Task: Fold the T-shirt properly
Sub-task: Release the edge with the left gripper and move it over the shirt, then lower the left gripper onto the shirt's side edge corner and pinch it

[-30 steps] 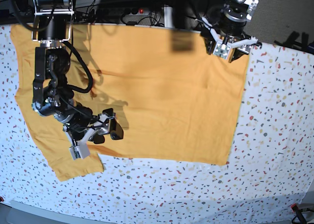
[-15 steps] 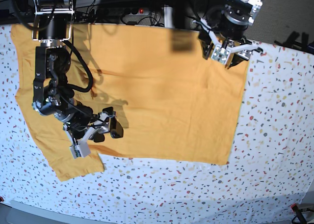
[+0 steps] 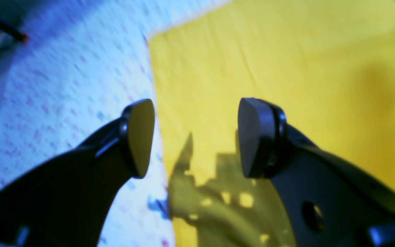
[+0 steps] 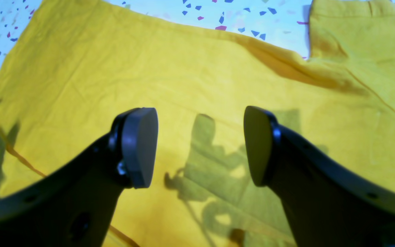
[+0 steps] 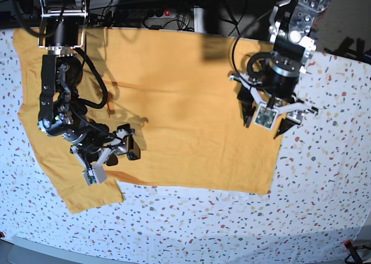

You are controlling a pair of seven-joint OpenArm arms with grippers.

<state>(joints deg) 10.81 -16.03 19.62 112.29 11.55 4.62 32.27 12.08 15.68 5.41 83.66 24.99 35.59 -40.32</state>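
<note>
The orange-yellow T-shirt [image 5: 185, 107] lies spread flat on the speckled tablecloth [image 5: 324, 177]. My left gripper [image 5: 265, 128] hovers open over the shirt's right edge at mid-height. In the left wrist view its fingers [image 3: 139, 137] straddle that edge, with T-shirt cloth [image 3: 286, 61] to the right and tablecloth [image 3: 63, 85] to the left. My right gripper [image 5: 113, 161] stands open well above the shirt near its front left part. The right wrist view shows this gripper [image 4: 201, 147] with nothing between the pads, above the T-shirt [image 4: 115, 68], and a sleeve [image 4: 362, 31] at upper right.
Cables and a power strip [image 5: 159, 18] run along the table's back edge, behind the shirt. Bare speckled tablecloth lies to the right of the shirt and along the front. The table's front edge [image 5: 174, 255] is at the bottom.
My left arm has swung from the shirt's far right corner toward the front along the right edge, still open. The right gripper has shifted only slightly to the left.
</note>
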